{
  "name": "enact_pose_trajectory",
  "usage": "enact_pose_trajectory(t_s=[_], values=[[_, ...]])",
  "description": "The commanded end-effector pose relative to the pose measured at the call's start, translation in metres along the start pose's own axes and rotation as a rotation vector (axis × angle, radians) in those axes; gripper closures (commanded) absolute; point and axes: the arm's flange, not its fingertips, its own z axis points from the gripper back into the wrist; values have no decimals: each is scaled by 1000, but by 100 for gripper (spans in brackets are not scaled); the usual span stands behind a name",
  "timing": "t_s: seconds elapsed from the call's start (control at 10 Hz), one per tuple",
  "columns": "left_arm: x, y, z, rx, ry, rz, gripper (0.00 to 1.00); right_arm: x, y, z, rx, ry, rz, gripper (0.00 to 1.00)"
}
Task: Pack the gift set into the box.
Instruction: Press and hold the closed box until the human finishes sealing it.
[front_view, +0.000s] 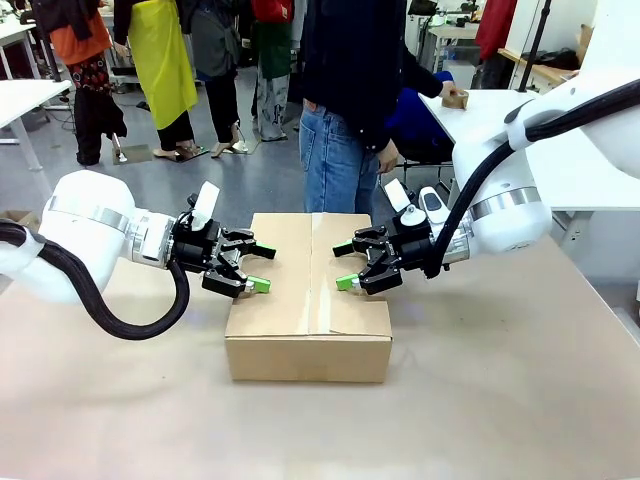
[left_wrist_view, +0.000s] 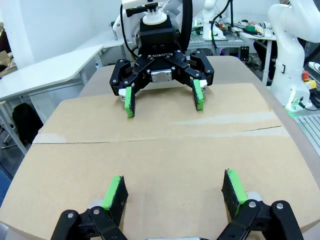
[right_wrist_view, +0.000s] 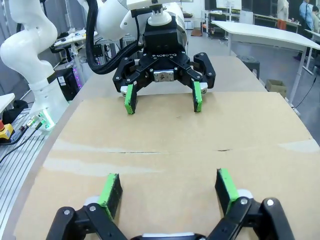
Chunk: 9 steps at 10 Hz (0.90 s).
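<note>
Pads (front_view: 260, 286) of the left gripper (front_view: 262, 268) stand wide apart with nothing between them. The gripper comes in from the left of the front view and is poised over the left half of the top of the box (front_view: 275, 310). Facing it from the right, the right gripper (front_view: 345, 266) is spread just as wide and also holds nothing, over the right half of the top. The two sets of fingertips point at each other across the middle seam, near it but apart. Whether any tip touches the cardboard cannot be told.

The box sits at the centre of the front view on the brown table (front_view: 150, 400). Its flaps are shut flat, and a clear tape strip (front_view: 322, 310) runs along the seam between them. In each wrist view the cardboard top spreads under the near fingers, with the other gripper opposite in the upper middle.

Beyond the box, at the top centre of the front view, a person (front_view: 345, 100) in a dark top and jeans stands at the far side.
</note>
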Motion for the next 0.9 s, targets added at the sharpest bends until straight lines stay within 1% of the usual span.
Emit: enact_pose_trajectory(t_s=[0.0, 0.8], values=[[-1, -2, 0, -18, 5, -7, 0, -2, 0, -1, 0, -1, 9, 0], [-1, -2, 0, -18, 5, -7, 0, -2, 0, -1, 0, -1, 9, 0]])
